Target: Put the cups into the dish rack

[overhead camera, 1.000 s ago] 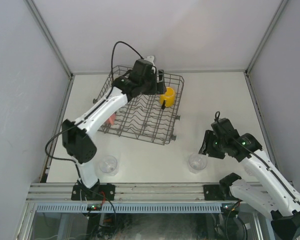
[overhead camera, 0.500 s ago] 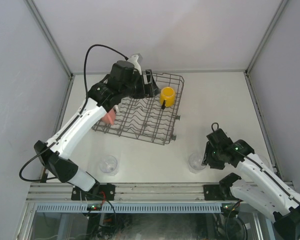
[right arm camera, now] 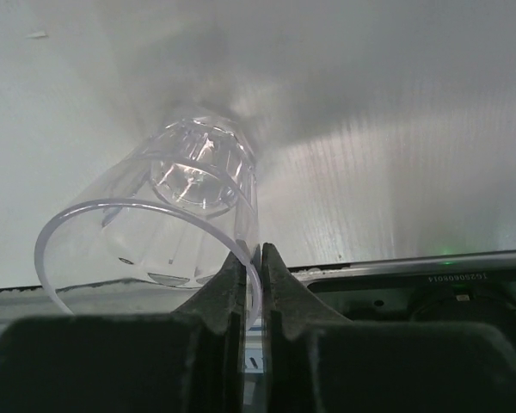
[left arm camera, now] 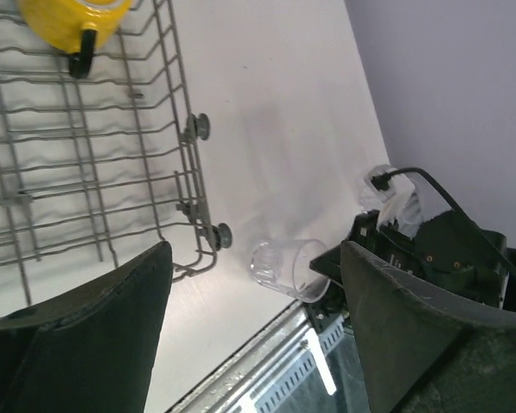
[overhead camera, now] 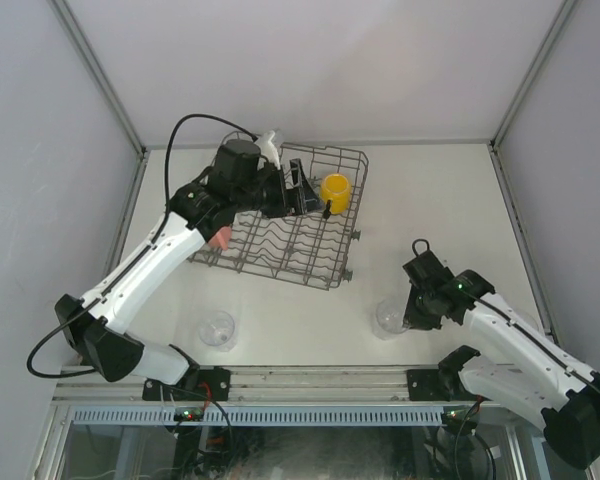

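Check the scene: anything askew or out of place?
The dish rack sits skewed to the table's edges. A pink cup shows at its left rim, half hidden by the left arm; whether it is inside I cannot tell. Nothing spilled.

One line of small printed characters stands on the metal rail (right arm camera: 451, 277), inverted and too small to read reliably. No other text is legible.

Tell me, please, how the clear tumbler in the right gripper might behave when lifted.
The clear tumbler looks thin-walled, so it is probably light. The right gripper pinches only one side of its rim, so it may tilt or slip.
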### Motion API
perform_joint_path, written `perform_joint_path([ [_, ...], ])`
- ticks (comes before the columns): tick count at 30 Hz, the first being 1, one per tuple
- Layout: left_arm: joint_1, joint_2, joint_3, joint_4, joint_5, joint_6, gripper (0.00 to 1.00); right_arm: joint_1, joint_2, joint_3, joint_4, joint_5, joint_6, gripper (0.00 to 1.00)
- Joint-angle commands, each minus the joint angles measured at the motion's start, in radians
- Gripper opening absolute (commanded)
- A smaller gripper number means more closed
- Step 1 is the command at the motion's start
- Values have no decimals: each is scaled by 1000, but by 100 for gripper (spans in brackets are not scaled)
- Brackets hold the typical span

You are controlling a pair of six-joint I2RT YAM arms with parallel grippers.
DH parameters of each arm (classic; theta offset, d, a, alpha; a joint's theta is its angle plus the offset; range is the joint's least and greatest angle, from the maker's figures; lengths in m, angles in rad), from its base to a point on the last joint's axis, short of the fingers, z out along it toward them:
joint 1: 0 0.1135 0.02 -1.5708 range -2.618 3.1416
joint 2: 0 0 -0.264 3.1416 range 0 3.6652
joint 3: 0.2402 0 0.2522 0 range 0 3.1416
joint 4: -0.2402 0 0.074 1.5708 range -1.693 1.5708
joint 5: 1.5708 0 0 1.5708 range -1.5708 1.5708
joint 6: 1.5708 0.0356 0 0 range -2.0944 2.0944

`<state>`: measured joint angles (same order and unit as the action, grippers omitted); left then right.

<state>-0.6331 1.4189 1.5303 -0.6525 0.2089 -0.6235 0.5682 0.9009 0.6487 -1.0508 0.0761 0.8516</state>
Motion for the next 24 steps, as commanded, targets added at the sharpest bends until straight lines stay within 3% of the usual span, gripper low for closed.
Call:
perform_joint_path([
  [1,38,-50,-51,133,187,-92,83,-35,-21,169,22,-48,-55,0],
  [3,64,-57,-86,191,245,-135,87,-82,-29,260,34,-107,-94,0],
  [11,111,-29,-179,470,511,-324,91,-356,33,445,267,-618,-115,0],
  [14,113,-7,-204,602,593,-424,92,-409,68,444,400,-765,-31,0],
  [18,121,-2,-223,711,601,-489,93,-442,97,416,641,-887,142,0],
  [24,128,18,-244,814,573,-555,93,-456,139,368,949,-946,366,0],
])
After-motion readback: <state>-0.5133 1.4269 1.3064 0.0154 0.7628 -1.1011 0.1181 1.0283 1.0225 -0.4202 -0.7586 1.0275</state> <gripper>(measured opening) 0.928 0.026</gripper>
